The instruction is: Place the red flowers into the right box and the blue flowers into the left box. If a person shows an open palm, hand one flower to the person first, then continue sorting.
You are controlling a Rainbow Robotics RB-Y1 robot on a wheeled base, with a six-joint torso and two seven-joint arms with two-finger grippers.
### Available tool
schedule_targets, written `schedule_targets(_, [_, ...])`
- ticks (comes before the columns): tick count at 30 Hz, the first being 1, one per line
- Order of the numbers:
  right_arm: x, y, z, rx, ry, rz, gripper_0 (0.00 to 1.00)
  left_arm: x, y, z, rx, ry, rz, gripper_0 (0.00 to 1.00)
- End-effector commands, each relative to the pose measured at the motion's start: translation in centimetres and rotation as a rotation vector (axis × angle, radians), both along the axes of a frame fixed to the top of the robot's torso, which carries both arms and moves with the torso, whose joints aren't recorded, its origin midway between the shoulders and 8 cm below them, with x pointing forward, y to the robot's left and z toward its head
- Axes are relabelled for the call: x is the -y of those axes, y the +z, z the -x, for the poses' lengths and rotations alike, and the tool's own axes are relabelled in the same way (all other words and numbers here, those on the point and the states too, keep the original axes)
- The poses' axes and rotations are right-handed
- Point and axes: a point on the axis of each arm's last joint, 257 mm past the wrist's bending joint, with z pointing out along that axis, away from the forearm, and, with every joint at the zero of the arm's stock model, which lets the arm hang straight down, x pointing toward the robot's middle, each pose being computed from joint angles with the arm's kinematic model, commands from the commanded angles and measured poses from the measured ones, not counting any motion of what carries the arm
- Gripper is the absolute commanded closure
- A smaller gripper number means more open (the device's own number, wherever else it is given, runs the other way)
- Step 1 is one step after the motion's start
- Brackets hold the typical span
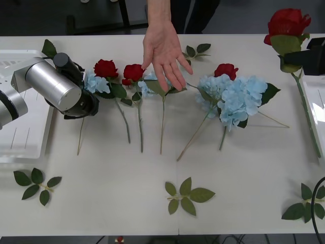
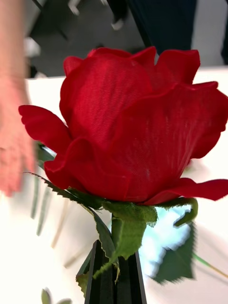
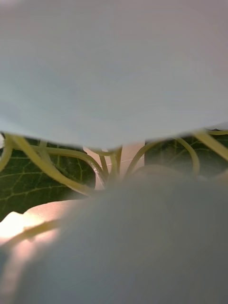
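Observation:
My right gripper (image 1: 300, 60) is raised at the far right, its black fingers (image 2: 100, 278) shut on the stem just below a red flower (image 1: 287, 23) (image 2: 137, 128); the stem hangs down over the right box (image 1: 320, 104). A person's open hand (image 1: 163, 51) (image 2: 12, 142) reaches over the middle of the table. Three red flowers (image 1: 105, 67) (image 1: 133, 72) (image 1: 226, 70) lie in a row with blue flowers (image 1: 96, 83) (image 1: 147, 84) (image 1: 234, 97). My left gripper (image 1: 85, 101) sits low against the leftmost blue flower (image 3: 114, 71), beside the left box (image 1: 20, 137).
Loose green leaf sprigs lie near the table's front edge at left (image 1: 35, 184), middle (image 1: 187, 195) and right (image 1: 304, 206), and more at the back (image 1: 195, 51) (image 1: 49, 49). Long flower stems reach toward the table's middle.

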Motion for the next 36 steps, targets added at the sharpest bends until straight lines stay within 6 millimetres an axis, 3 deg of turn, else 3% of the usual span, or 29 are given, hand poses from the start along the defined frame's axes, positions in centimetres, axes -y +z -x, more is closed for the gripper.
schedule_targets(1, [-3.7, 3.2, 1.3, 0.12, 0.024, 0.001, 1.0, 0.0, 0.0, 0.0, 0.002, -0.026, -0.015, 1.0])
schedule_targets(7, [-9.6, 6.4, 2.9, 0.279, 0.055, -0.123, 1.0, -0.1, -0.1, 0.0, 0.001, -0.025, -0.015, 1.0])
schedule_targets(11, [-12.0, 8.1, 3.2, 0.405, 0.057, -0.128, 1.0, 0.0, -0.1, 0.1, 0.0, -0.025, -0.013, 1.0])
schedule_targets(17, [-14.6, 11.2, 1.3, 0.584, 0.015, -0.191, 1.0, -0.1, -0.1, 0.1, -0.001, -0.023, -0.012, 1.0])
schedule_targets(27, [-15.3, 15.2, -4.2, 0.753, -0.114, -0.145, 1.0, 0.0, -0.1, 0.1, -0.001, -0.026, -0.011, 1.0])
schedule_targets(32, [-15.3, 15.7, -6.8, 0.752, -0.152, -0.128, 1.0, 0.0, -0.2, 0.1, -0.003, -0.025, -0.011, 1.0])
schedule_targets(36, [-15.2, 15.3, -7.4, 0.739, -0.162, -0.125, 1.0, 0.0, -0.2, 0.1, -0.002, -0.027, -0.011, 1.0])
